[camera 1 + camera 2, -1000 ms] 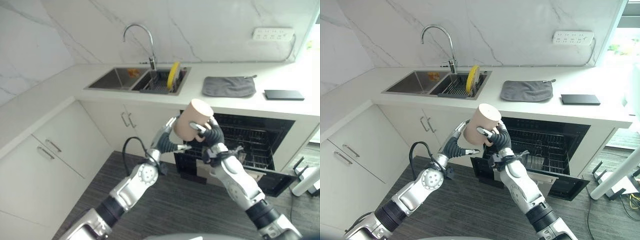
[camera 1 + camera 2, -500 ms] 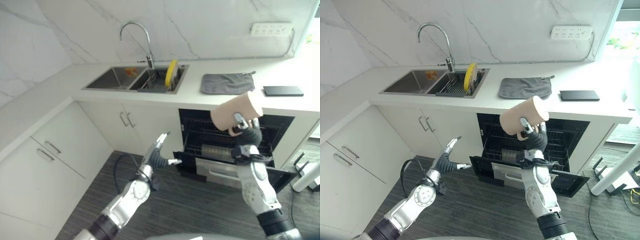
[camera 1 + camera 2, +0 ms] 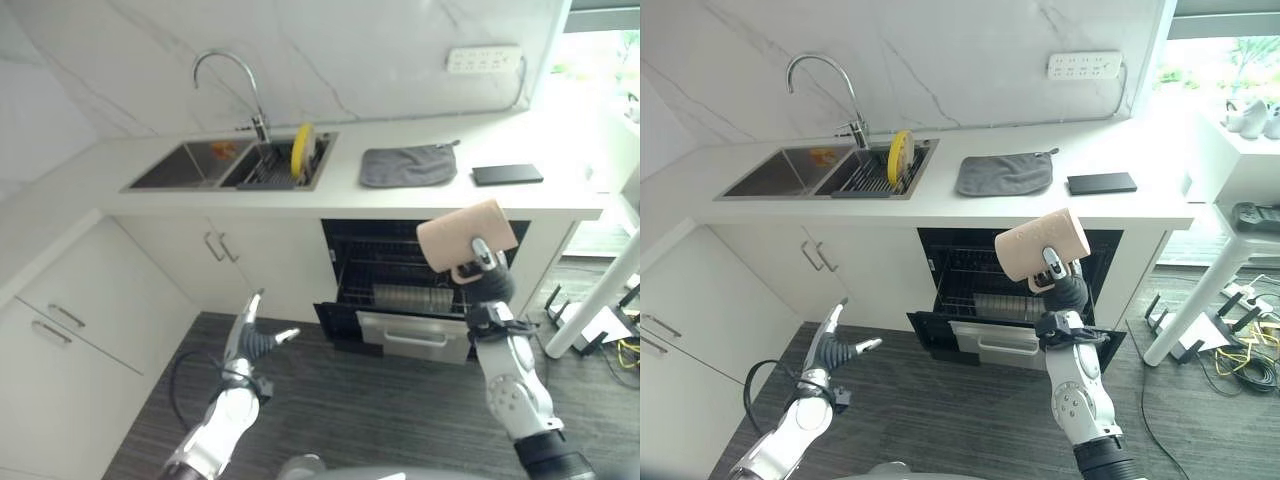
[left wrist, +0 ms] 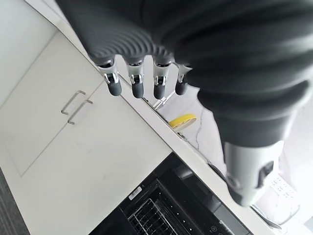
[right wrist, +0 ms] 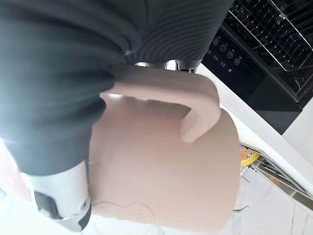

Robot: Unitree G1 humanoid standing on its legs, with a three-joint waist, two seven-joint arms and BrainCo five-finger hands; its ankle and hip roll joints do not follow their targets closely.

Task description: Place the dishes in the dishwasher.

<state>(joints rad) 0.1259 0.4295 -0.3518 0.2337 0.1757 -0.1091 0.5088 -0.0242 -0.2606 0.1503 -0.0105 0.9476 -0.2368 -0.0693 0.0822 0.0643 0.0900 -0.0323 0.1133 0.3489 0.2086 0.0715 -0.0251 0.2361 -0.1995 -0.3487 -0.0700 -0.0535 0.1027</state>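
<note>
A beige mug (image 3: pixel 465 235) lies tilted on its side in the air, in front of the open dishwasher (image 3: pixel 372 250). My right hand (image 3: pixel 487 283) is shut on the mug, fingers curled through its handle (image 5: pixel 195 105). The dishwasher's lower rack (image 3: pixel 405 298) is pulled out, with a silver front panel (image 3: pixel 412 335). My left hand (image 3: pixel 249 342) hangs low over the floor at the left, open with straight fingers (image 4: pixel 135 87) and holding nothing. A yellow plate (image 3: pixel 302 150) stands upright in the sink's rack.
A double sink (image 3: pixel 200 165) with a curved tap (image 3: pixel 225 75) sits on the white counter. A grey cloth (image 3: pixel 407 165) and a black flat slab (image 3: pixel 507 174) lie further right. White cabinets (image 3: pixel 120 300) run along the left. A white table leg (image 3: pixel 595 300) stands at the right.
My left hand moved away from the mug and dropped low to the left. My right hand carried the mug right, before the dishwasher. The camera has swung to the right.
</note>
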